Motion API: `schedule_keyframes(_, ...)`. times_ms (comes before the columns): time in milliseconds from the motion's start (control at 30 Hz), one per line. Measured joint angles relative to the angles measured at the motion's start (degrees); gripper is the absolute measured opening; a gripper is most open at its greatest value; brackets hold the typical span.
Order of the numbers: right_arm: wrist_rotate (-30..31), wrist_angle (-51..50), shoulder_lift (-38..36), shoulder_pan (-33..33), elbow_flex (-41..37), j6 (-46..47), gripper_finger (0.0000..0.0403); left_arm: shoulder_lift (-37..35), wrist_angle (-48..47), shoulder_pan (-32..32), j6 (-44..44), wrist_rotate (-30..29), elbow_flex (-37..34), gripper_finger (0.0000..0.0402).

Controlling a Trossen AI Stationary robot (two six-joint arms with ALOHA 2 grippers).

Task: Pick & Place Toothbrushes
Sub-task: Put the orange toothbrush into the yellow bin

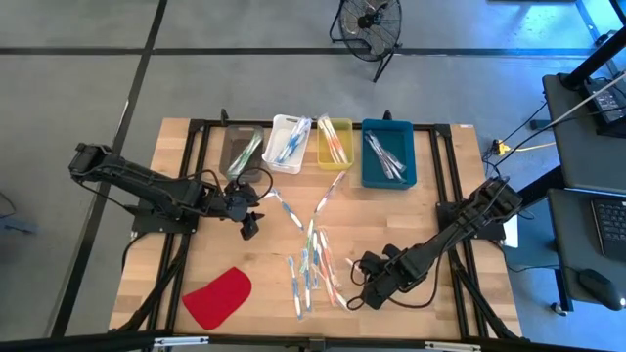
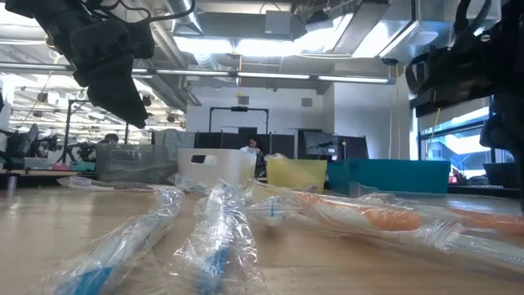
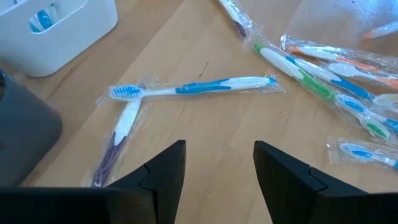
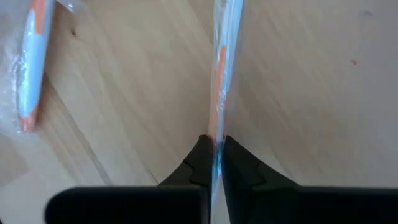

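**Two pincers over the scattered toothbrushes, one pinching a wrapper**

Two dark fingers of the right pincer (image 4: 214,158) are pressed together on a clear-wrapped white toothbrush with orange parts (image 4: 219,74); the brush runs straight out from between the tips, lying along the wooden table (image 4: 298,93). Just beside it, off to one side, lies a second wrapped orange-and-white toothbrush (image 4: 31,68), apart from the fingers. From above, the right pincer (image 1: 354,298) sits low at the near right edge of a loose heap of wrapped toothbrushes (image 1: 311,264) in the table's middle.

The left pincer (image 3: 219,171) stands wide and holds nothing. Ahead of its tips, well clear of them, lies a wrapped white toothbrush with blue grip and bristles (image 3: 193,88), its head touching a wrapped toothbrush with a purple handle (image 3: 115,146). Farther out lie green, blue and orange brushes in a bundle (image 3: 336,81). From above, the left pincer (image 1: 250,227) hangs left of the heap.

Along the far edge stand four bins holding more brushes: a dark grey one (image 1: 235,140), a white one (image 1: 277,128), a yellow one (image 1: 349,125) and a teal one (image 1: 370,178). A flat red piece (image 1: 217,298) lies at the near left.
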Motion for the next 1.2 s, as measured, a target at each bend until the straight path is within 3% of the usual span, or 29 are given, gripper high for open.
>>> schedule_keyframes(133,0.16,-1.17,-1.82,0.0,-0.04,-0.53,0.001,0.0,-0.01,0.0,0.02,0.0,0.0,0.0184)
schedule_keyframes(333,1.27,-2.88,-4.38,-0.26,0.03,-0.58,0.0028,0.0,-0.03,0.0,0.47,0.0,0.0,0.0184)
schedule_keyframes(633,7.25,-4.18,-8.42,-2.75,0.15,-4.13,0.0017,0.0,-0.02,0.0,0.67,0.0,0.0,0.0184)
schedule_keyframes(1000,19.66,-4.49,-11.86,-11.07,0.25,-10.66,0.0019,0.0,-0.01,0.0,5.02,-0.01,0.0,0.0184)
schedule_keyframes(1200,22.5,-3.88,-12.36,-18.32,0.29,-15.58,0.0023,0.0,-0.04,0.0,6.64,0.0,0.0,0.0184)
